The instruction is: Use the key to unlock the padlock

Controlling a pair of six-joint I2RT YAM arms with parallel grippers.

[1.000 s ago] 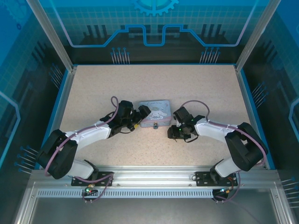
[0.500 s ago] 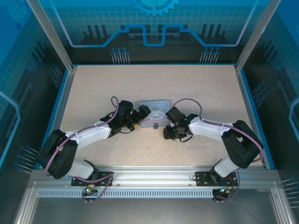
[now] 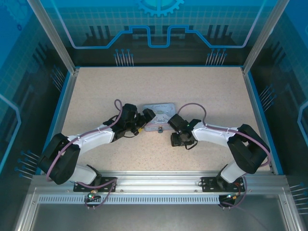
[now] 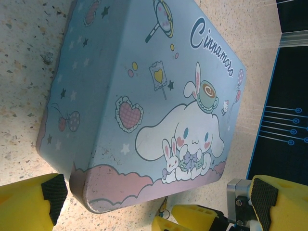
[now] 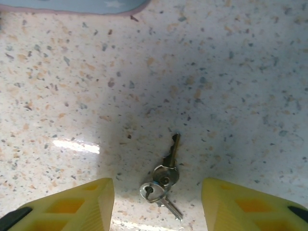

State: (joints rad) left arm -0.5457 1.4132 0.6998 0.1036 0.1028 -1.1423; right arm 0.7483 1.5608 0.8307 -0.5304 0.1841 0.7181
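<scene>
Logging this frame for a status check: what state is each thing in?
Pastel blue cartoon tin box: lid shut.
Small dark metal key: lying loose, ungripped.
Tiny dark padlock: too small to tell.
Left gripper: open, astride the tin's end.
Right gripper: open, straddling the key.

We see a robot lab cell: a speckled table (image 3: 159, 86) boxed by aluminium posts (image 3: 51, 36) and blue circuit-print panels (image 3: 159, 24), with the left arm (image 3: 91, 139) and right arm (image 3: 216, 132) bolted to a near rail (image 3: 159, 180).
</scene>
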